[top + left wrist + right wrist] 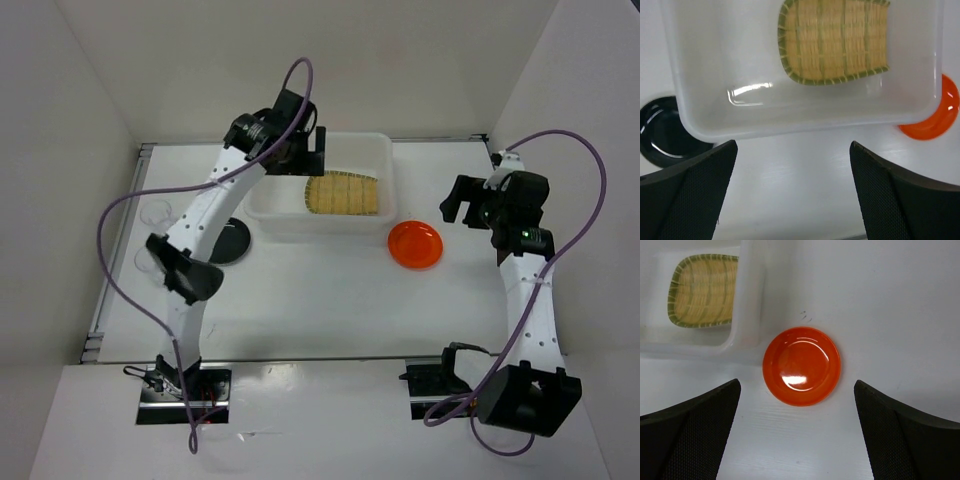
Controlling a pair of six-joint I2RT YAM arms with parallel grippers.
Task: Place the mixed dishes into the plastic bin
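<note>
Dishes are split between bin and table. The bamboo tray lies flat in the bin, close to its right wall, and nothing else shows inside. The orange plate sits on the table just beside the bin's near right corner. I cannot tell whether the two touch. The black plate lies on the table by the bin's near left corner, partly hidden under the left arm. A clear cup and a second cup show faintly near the table's left edge, well apart from the bin.

The left gripper hangs over the bin's far left part. Its fingers are spread wide and hold nothing.

The right gripper hovers just right of the orange plate and above it — from its wrist camera the plate lies between the widely parted fingers, with nothing gripped.
</note>
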